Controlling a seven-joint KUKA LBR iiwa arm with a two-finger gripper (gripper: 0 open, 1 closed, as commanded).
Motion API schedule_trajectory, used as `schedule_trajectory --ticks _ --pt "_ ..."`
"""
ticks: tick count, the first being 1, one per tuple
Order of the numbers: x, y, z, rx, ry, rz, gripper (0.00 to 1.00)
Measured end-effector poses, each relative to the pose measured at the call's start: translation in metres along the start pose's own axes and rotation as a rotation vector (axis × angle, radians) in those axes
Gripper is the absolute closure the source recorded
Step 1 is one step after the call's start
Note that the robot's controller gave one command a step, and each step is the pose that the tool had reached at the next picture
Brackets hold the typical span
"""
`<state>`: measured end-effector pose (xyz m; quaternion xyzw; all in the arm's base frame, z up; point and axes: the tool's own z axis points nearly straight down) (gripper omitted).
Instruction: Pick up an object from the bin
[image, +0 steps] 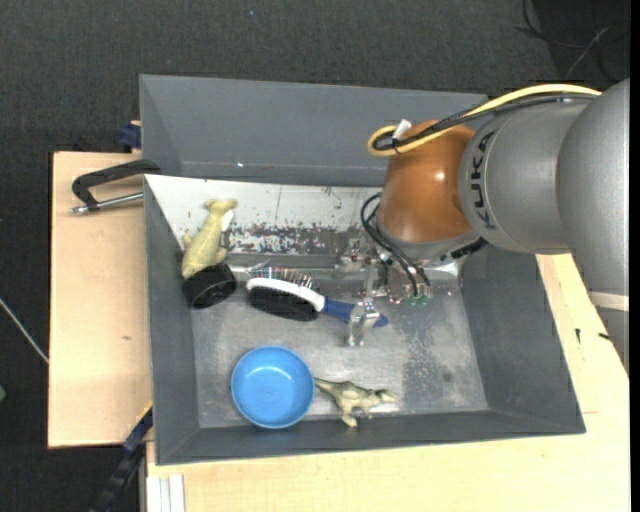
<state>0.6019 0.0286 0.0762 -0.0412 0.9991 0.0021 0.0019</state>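
My gripper (362, 322) hangs low in the middle of the bin, right over the blue handle end of a brush (287, 298). The brush has a black and white head and lies flat, pointing left from the gripper. Its blue handle runs under the gripper's metal parts, so the contact is hidden. A small tan dinosaur toy (358, 400) lies on the floor below the gripper, near the front wall. A blue bowl (271, 387) stands upright at the front left, beside the dinosaur.
A yellow animal toy (205, 240) leans in the back left corner, with a black wheel (210, 286) just below it. The arm and its orange cover come in from the right, above the back wall. Bare floor lies right of the gripper.
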Motion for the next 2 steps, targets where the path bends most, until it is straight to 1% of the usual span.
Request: schedule_trajectory --ticks 1,2 --pt "0.000 -0.004 -0.003 0.003 -0.001 0.006 1.00" --pt "0.005 0.004 -0.143 0.003 -0.010 0.029 1.00"
